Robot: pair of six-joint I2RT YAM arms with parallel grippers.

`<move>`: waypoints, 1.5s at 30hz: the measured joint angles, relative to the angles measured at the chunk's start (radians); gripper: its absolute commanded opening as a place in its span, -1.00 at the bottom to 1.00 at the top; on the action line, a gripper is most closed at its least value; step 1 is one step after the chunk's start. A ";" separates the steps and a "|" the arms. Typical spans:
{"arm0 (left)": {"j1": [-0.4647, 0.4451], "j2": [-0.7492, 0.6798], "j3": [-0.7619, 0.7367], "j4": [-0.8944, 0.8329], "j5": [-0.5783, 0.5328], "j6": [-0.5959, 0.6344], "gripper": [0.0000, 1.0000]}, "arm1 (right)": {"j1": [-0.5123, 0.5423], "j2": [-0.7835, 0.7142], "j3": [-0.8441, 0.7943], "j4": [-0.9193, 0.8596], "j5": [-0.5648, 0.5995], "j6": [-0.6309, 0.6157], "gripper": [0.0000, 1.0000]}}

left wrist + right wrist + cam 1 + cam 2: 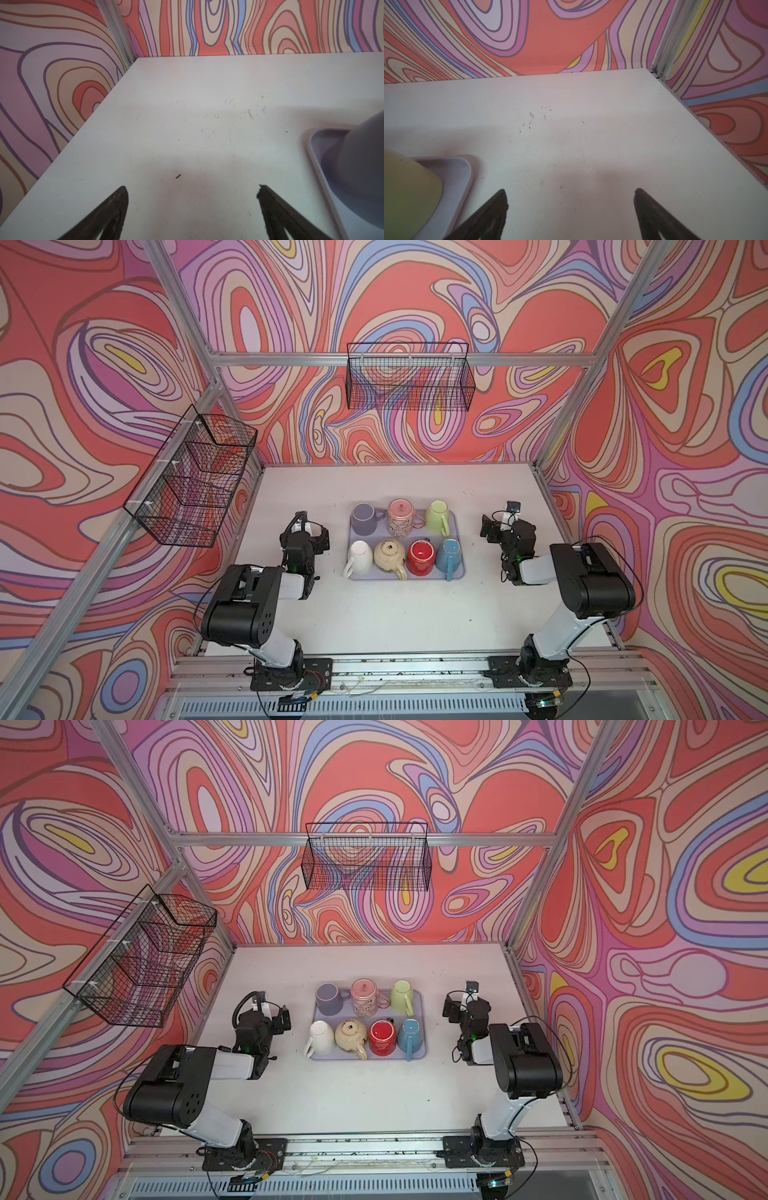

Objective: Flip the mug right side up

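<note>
Currently both arms stand clear of the load. The left pincer (192, 187) is spread to its full width with nothing between its jaws; only bare counter (187, 124) lies beneath it. The right pincer (570, 189) is likewise fully spread and empty, over bare counter on the side of the right edge. Neither pincer touches a mug or the tray.

A lavender tray (426, 577) lies at the middle of the counter, between the two arms, with its long sides parallel to the far edge. Seven mugs stand on it in two rows.

Row nearer the far edge, from the left edge toward the right edge:
- purple mug (362, 519)
- pink patterned mug (400, 517)
- light green mug (437, 514)

Row nearer the near edge, in the same order:
- white mug (360, 558)
- cream mug (388, 556)
- red mug (420, 558)
- blue mug (451, 553)

The pink patterned mug and the cream mug each show a marked base upward, so both are inverted. The blue mug appears to show its base upward. The orientation of the other mugs cannot be told with certainty.

In the left wrist view the purple mug occupies a tray corner near the pincer. In the right wrist view the light green mug does the same.

Two black wire baskets hang on the walls, one (409, 381) above the far edge and one (191, 477) above the left edge
</note>
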 measured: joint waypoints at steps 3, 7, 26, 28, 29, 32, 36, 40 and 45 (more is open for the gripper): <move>0.000 0.000 0.000 0.000 0.000 0.000 1.00 | 0.000 0.000 0.000 0.000 0.000 0.000 0.97; 0.000 0.000 0.000 0.000 0.000 0.000 1.00 | 0.000 0.000 0.000 0.000 0.000 0.000 0.97; 0.005 0.000 0.000 -0.008 0.013 0.000 1.00 | 0.000 0.000 0.000 0.000 -0.008 0.002 0.97; 0.006 0.000 0.000 -0.008 0.014 0.000 1.00 | 0.000 0.000 0.000 -0.001 -0.008 0.002 0.97; 0.006 0.000 0.000 -0.009 0.014 0.000 1.00 | 0.000 0.000 0.000 -0.001 -0.008 0.002 0.97; 0.006 0.000 0.000 -0.011 0.014 0.000 1.00 | 0.000 0.000 0.000 0.000 -0.008 0.002 0.97; 0.006 0.000 0.000 -0.014 0.014 0.000 0.98 | 0.000 0.000 0.000 -0.001 -0.008 0.002 0.88; 0.006 0.000 0.000 -0.014 0.014 0.000 0.83 | -0.001 0.000 0.000 -0.001 -0.008 0.003 0.73; 0.006 -0.091 -0.010 -0.080 -0.010 -0.004 0.78 | -0.001 -0.031 0.011 -0.076 0.009 0.007 0.56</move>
